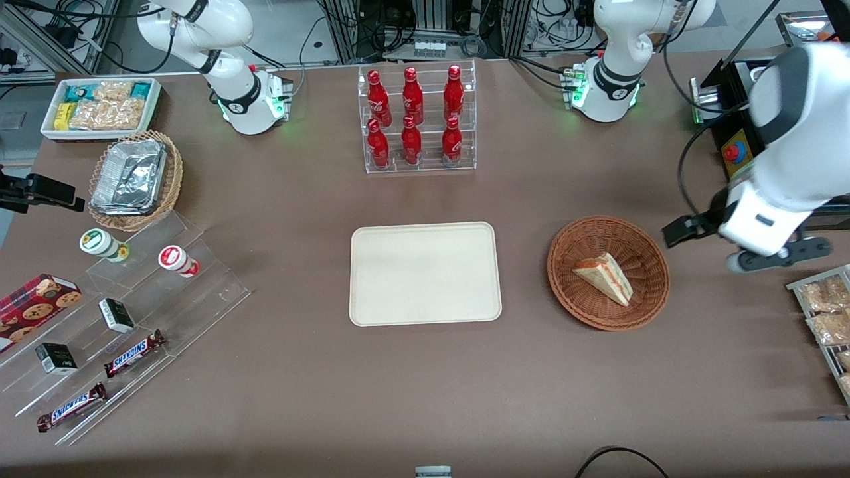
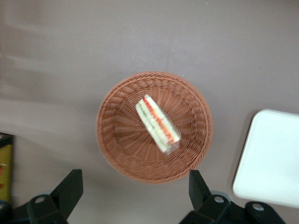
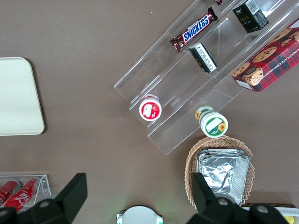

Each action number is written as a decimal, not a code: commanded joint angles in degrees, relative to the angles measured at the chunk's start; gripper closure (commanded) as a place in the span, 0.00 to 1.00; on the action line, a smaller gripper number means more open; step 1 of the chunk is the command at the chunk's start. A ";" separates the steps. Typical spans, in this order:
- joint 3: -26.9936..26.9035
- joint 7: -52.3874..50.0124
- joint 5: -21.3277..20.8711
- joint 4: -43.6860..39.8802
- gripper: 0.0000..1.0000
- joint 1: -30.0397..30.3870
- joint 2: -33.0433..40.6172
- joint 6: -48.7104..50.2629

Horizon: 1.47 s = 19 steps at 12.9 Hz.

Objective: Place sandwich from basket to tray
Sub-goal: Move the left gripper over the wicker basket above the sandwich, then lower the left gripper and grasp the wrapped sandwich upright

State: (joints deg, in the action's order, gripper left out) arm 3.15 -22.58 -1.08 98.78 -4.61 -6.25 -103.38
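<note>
The sandwich point(image 1: 604, 277) point(image 2: 158, 122), a white wedge with red and green filling on its cut edge, lies in the round reddish-brown basket point(image 1: 564, 292) point(image 2: 112, 140). The cream tray point(image 1: 425, 273) point(image 2: 271, 158) lies flat beside the basket, toward the parked arm's end, with nothing on it. My gripper point(image 1: 687, 229) point(image 2: 134, 196) hangs high above the table, just off the basket's rim toward the working arm's end. It is open, and the basket's rim and bare table show between its black fingers point(image 2: 70, 189).
A clear rack of red bottles point(image 1: 417, 119) stands farther from the front camera than the tray. A wire rack of snack packets point(image 1: 827, 312) and a black box with a red button point(image 1: 734, 153) sit at the working arm's end. Acrylic steps with snacks point(image 1: 133, 312) lie toward the parked arm's end.
</note>
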 commanded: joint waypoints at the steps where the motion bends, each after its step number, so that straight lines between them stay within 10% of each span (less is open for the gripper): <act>1: -0.08 -12.44 -0.24 7.45 0.00 -1.36 0.89 -9.17; 11: -0.17 -27.96 -0.33 26.88 0.00 -4.71 -2.10 -34.94; 19: -0.17 -28.93 -0.33 27.34 0.00 -4.79 -9.30 -42.25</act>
State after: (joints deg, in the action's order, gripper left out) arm 3.28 -50.11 -1.08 126.24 -8.72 -14.38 -143.98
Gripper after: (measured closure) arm 0.000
